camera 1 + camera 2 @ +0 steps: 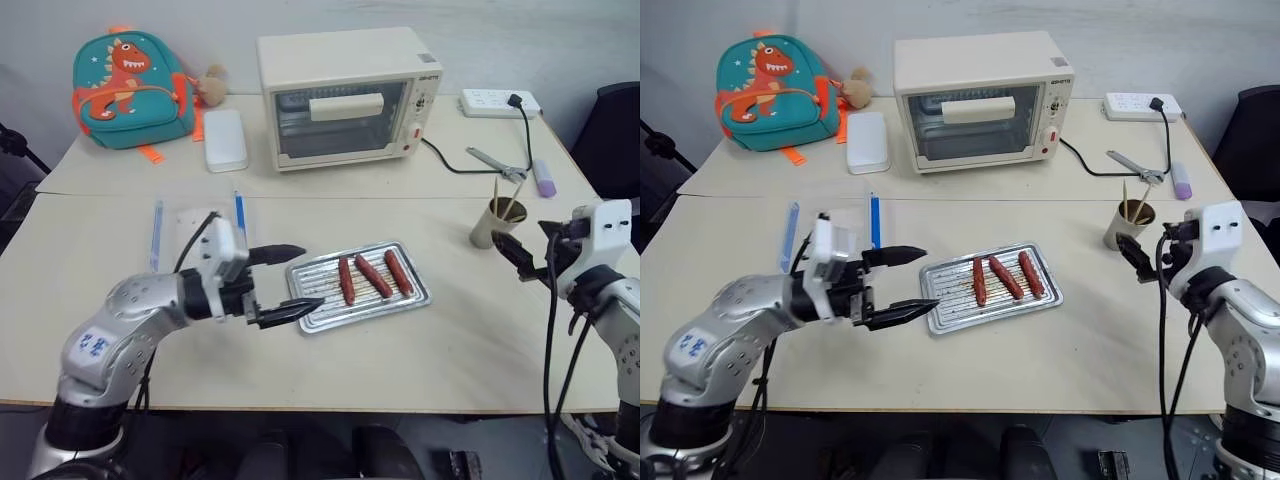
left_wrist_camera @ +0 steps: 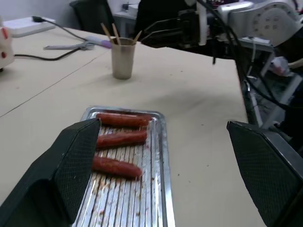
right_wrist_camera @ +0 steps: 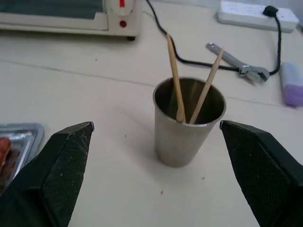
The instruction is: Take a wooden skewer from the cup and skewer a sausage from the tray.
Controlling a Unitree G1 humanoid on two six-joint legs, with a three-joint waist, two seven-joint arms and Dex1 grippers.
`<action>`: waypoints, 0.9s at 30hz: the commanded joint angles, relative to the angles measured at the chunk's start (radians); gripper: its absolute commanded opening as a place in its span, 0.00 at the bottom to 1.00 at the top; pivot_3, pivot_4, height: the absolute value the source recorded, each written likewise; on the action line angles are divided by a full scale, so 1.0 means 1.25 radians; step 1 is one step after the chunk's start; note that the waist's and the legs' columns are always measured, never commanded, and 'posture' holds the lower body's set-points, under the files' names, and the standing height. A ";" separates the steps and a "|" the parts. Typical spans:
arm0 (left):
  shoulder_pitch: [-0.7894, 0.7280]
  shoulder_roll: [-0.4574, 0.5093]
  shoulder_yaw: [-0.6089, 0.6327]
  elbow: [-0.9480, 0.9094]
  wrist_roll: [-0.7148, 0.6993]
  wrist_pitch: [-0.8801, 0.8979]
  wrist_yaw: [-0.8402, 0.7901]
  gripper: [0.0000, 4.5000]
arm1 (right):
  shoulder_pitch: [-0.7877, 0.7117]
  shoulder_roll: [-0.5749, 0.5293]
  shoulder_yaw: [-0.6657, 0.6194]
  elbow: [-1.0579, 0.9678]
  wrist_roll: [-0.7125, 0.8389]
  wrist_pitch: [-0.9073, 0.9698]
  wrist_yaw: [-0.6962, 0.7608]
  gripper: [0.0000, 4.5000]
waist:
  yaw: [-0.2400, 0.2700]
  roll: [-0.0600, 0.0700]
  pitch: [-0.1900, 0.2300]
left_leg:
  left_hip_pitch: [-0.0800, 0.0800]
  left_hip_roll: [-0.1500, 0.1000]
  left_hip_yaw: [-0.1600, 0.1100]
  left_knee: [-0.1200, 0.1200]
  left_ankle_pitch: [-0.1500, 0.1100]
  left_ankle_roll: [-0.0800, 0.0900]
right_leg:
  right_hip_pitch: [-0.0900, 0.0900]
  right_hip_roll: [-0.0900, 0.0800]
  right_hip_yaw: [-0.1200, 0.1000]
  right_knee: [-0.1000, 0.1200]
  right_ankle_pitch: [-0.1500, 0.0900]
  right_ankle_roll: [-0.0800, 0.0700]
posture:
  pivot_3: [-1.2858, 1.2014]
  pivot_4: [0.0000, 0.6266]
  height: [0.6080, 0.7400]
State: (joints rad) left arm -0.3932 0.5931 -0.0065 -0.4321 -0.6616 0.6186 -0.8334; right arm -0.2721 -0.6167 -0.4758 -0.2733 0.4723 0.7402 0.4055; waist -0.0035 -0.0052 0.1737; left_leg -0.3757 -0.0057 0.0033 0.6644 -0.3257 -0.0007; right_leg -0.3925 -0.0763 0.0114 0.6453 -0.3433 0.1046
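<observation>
Reaching level toward the tray (image 1: 412, 297), left hand (image 1: 290, 283) spread empty (right hand (image 1: 512, 252) likewise, facing the cup (image 1: 492, 223)).

Left gripper (image 1: 295, 280) level, pointing across toward the right, jaws wide apart. Right gripper (image 1: 510, 252) level, jaws wide apart, empty.
</observation>
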 commanded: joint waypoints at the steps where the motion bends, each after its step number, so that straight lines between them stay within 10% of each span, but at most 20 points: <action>1: -0.045 -0.024 -0.034 0.023 0.025 -0.025 -0.005 1.00 | -0.028 0.005 0.009 0.005 -0.006 -0.031 -0.015 0.99 | 0.000 0.000 0.000 | 0.000 0.000 0.000 0.000 0.000 0.000 | 0.000 0.000 0.000 0.000 0.000 0.000 | 0.52 0.24 1.00; 11: -0.084 -0.059 -0.057 0.053 0.054 -0.036 -0.001 1.00 | -0.069 0.045 0.049 0.098 -0.052 -0.124 -0.047 0.99 | -0.001 0.000 0.000 | 0.000 0.000 0.001 0.000 0.000 0.000 | -0.001 0.000 0.002 0.000 0.000 0.000 | 0.52 0.24 1.00; 21: -0.081 -0.072 -0.065 0.042 0.065 -0.038 0.003 1.00 | -0.099 0.052 0.058 0.162 -0.065 -0.169 -0.051 0.45 | -0.001 0.000 0.000 | 0.000 0.000 0.001 0.000 0.000 0.000 | -0.001 0.000 0.002 0.000 0.000 0.000 | 0.52 0.24 1.00; 27: -0.085 -0.074 -0.067 0.038 0.068 -0.039 0.005 1.00 | -0.110 0.055 0.069 0.194 -0.078 -0.184 -0.053 0.45 | -0.002 0.000 0.000 | 0.000 0.000 0.001 0.000 0.000 0.000 | -0.001 0.000 0.002 0.000 0.000 0.000 | 0.52 0.24 1.00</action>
State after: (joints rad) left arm -0.4830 0.5034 -0.0969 -0.3458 -0.5823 0.5891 -0.8299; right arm -0.3882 -0.5507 -0.3901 -0.0240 0.3777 0.5411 0.3478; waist -0.0061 -0.0052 0.1737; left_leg -0.3757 -0.0052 0.0046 0.6647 -0.3257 -0.0006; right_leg -0.3934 -0.0758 0.0139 0.6457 -0.3432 0.1048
